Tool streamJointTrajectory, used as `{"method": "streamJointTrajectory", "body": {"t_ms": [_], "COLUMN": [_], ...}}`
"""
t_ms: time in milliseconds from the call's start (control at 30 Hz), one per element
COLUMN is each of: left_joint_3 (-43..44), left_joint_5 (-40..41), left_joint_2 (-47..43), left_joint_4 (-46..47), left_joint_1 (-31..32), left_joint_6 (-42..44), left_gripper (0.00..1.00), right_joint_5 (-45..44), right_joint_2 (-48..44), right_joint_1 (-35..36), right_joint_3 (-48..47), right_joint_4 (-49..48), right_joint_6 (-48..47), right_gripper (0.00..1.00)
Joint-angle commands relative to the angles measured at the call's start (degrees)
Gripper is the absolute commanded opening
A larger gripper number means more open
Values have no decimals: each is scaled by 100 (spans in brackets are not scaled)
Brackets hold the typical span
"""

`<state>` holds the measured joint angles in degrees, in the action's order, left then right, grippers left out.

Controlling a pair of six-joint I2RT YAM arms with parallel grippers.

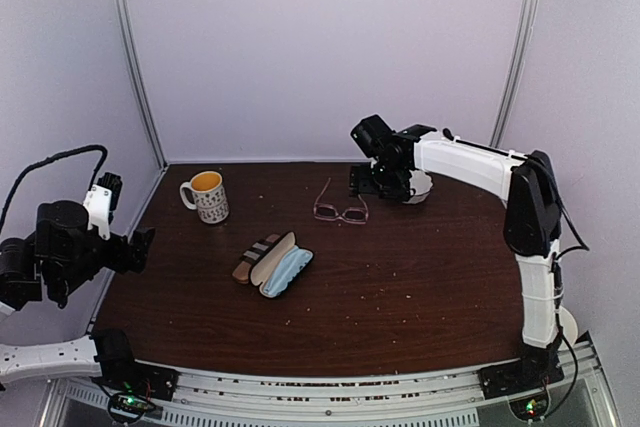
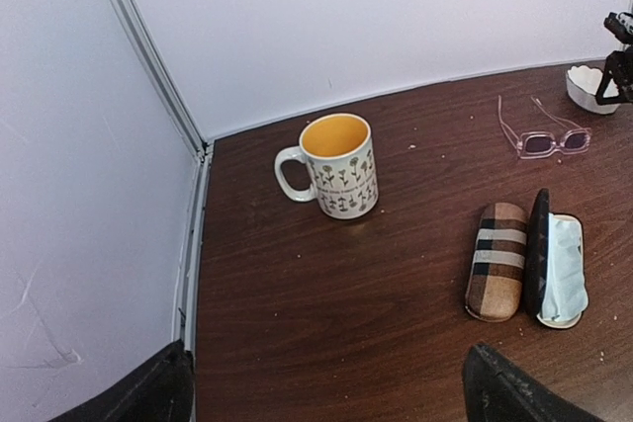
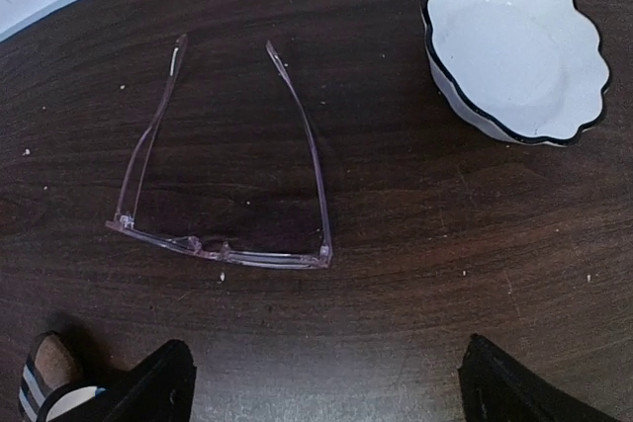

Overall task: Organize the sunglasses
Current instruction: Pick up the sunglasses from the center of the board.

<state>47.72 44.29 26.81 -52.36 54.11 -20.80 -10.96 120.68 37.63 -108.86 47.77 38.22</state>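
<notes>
Pink sunglasses (image 3: 223, 252) unfolded | bowl (image 3: 514, 46), striped case (image 2: 497, 262) nearby | left gripper (image 2: 331, 387), right gripper (image 3: 326, 387) spread

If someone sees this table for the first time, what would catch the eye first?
Probably the thin pink-framed glasses, lying with arms unfolded toward the back of the dark brown table. Then the white patterned mug with its orange inside, back left, and the open oblong case holding pale blue cloth, beside a closed tan striped case.
</notes>
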Motion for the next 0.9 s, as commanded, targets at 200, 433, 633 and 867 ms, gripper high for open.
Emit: {"method": "streamJointTrajectory", "body": {"t_ms": [200, 433, 633, 867], "left_joint_3": [-70, -105, -131, -157], "left_joint_5": [-237, -323, -367, -402], "left_joint_2": [-86, -188, -271, -355], "left_joint_4": [339, 397, 421, 456], "left_joint_1": [-180, -226, -259, -304], "left_joint_6": [211, 269, 295, 313], "left_gripper": [98, 98, 98, 98], "right_joint_5": [1062, 1373, 1433, 1555], "right_joint_2": [997, 1396, 1558, 1627], "right_joint_1": [-390, -495, -563, -572], "right_joint_3": [-789, -806, -839, -778], "right_joint_4": [-59, -548, -734, -692], "right_joint_6": [1067, 1486, 1583, 1594], "right_gripper": [87, 86, 85, 76]}}
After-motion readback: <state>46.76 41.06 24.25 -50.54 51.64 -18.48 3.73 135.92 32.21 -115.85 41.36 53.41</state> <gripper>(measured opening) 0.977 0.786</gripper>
